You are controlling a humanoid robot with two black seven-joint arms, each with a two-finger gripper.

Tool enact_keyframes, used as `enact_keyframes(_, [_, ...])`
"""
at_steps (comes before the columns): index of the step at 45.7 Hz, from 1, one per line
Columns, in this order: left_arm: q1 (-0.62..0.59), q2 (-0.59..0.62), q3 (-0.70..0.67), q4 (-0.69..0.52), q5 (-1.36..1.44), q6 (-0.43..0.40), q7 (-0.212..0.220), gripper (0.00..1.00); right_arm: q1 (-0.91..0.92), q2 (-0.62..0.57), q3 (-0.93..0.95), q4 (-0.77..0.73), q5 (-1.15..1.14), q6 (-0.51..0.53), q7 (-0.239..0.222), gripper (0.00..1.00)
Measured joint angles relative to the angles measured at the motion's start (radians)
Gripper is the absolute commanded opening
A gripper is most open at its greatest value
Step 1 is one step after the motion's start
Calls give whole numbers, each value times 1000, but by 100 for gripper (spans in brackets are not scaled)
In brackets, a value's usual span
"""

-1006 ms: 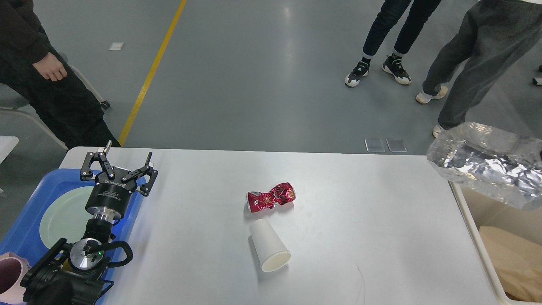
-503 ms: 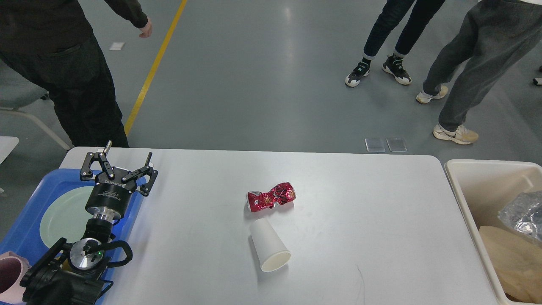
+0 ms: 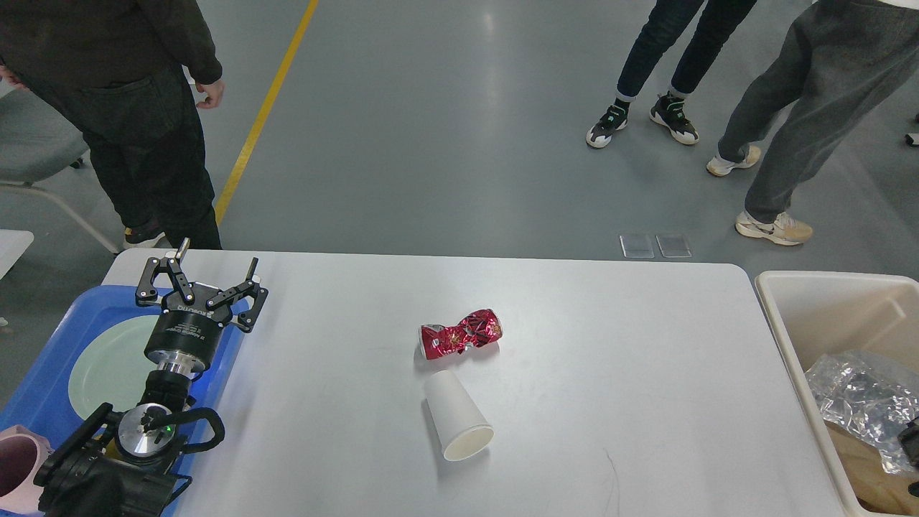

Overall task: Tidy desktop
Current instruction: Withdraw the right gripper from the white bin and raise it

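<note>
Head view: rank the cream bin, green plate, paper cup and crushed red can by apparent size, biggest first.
1. cream bin, although cut off by the frame edge
2. green plate, partly hidden behind the left gripper
3. paper cup
4. crushed red can, close to the cup in length but thinner

The table is a broad white rectangle with rounded far corners and a smooth matte top. It fills the near half of the scene, running from a blue tray at its left edge to a cream bin just beside its right edge.
</note>
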Motion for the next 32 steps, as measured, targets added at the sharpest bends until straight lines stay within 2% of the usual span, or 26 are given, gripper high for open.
enact_keyframes(2, [0, 0, 0, 0, 0, 0, 0, 96, -3, 4, 0, -1, 0, -1, 0, 34])
enact_keyframes(4, [0, 0, 0, 0, 0, 0, 0, 96, -9, 8, -2, -2, -1, -3, 0, 59])
enact_keyframes(9, [0, 0, 0, 0, 0, 0, 0, 96, -21, 16, -9, -6, -2, -18, 4, 100])
enact_keyframes(32, [0, 0, 0, 0, 1, 0, 0, 96, -14, 14, -10, 19, -3, -39, 4, 100])
